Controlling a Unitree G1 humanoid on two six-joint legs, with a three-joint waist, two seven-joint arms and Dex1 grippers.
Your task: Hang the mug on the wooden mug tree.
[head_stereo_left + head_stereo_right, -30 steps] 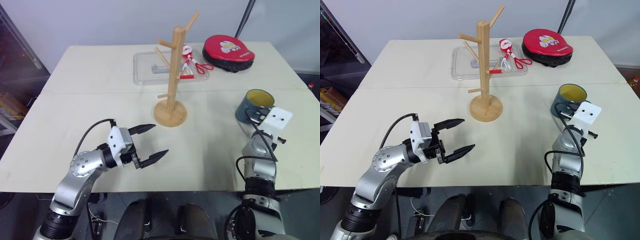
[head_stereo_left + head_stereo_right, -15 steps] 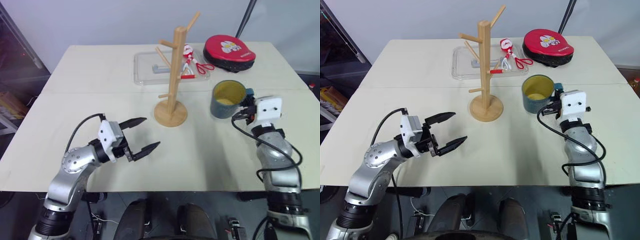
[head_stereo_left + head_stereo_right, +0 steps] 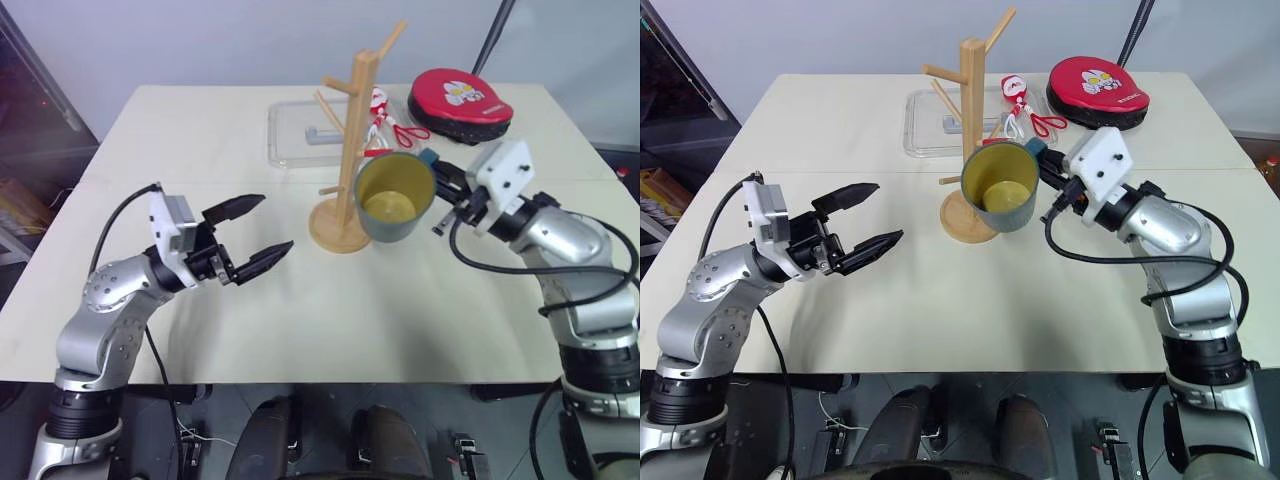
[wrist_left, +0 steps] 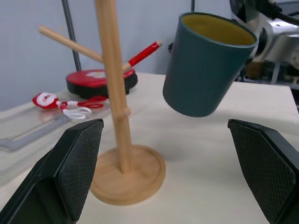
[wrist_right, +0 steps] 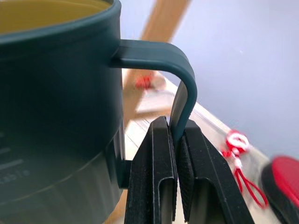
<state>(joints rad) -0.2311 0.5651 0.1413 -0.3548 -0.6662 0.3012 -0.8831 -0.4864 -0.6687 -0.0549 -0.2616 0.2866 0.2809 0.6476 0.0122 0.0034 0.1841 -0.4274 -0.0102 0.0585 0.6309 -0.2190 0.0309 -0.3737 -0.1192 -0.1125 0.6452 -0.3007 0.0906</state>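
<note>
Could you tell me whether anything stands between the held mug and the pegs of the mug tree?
Nothing visible does. The mug, gripped by its handle in the right gripper, hangs off the table right beside the wooden mug tree, with open air between them.

Right gripper raised above cream table, pointing toward tall light-wood mug tree, black fingers pinched on loop handle of teal-blue mug with yellow inside. Left gripper left of tree base, near level, fingers spread, nothing between.
</note>
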